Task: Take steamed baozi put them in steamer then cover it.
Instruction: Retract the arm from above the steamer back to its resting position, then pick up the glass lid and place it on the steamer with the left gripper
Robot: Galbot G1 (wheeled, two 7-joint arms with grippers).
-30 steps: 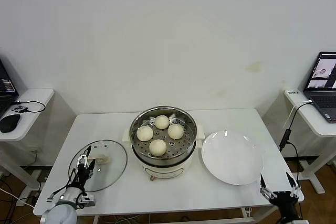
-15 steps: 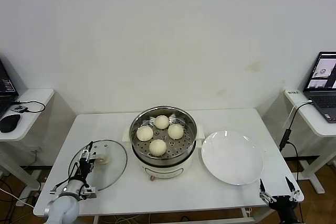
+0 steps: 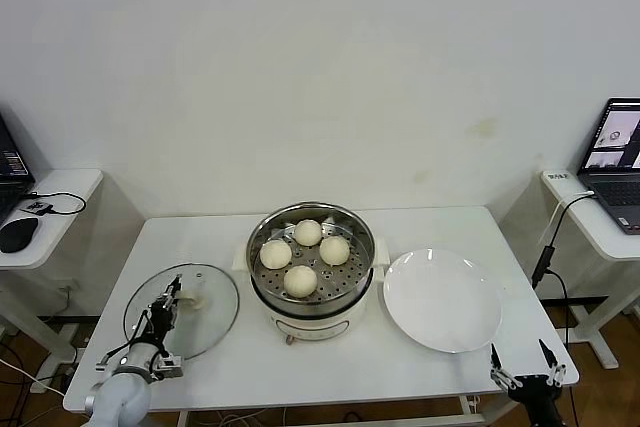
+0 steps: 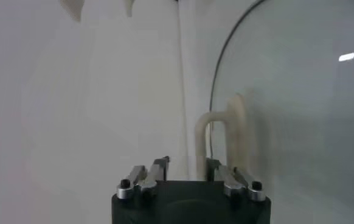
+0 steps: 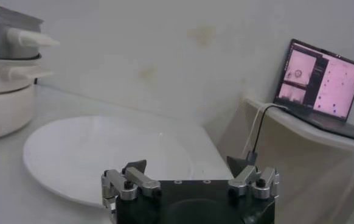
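Several cream-white baozi [image 3: 300, 279] lie on the perforated tray inside the steel steamer [image 3: 312, 315] at the table's middle. The cover [image 3: 208, 325], a clear glass lid, lies flat on the table to its left. Its cream handle [image 4: 221, 129] stands right in front of my left gripper [image 3: 170, 299], whose jaws are drawn in close on the handle's near leg [image 4: 186, 163]. My right gripper [image 3: 520, 359] hangs open and empty off the table's front right corner, facing the white plate [image 5: 189, 164].
A bare white plate [image 3: 443, 299] lies right of the steamer [image 5: 6, 42]. Side tables flank the work table: one on the right with a laptop [image 3: 612, 162] and cable, one on the left with a mouse [image 3: 18, 234].
My left jaws have closed from wide open onto the cover's handle, and the cover has slid slightly left. The right gripper has sunk a little lower.
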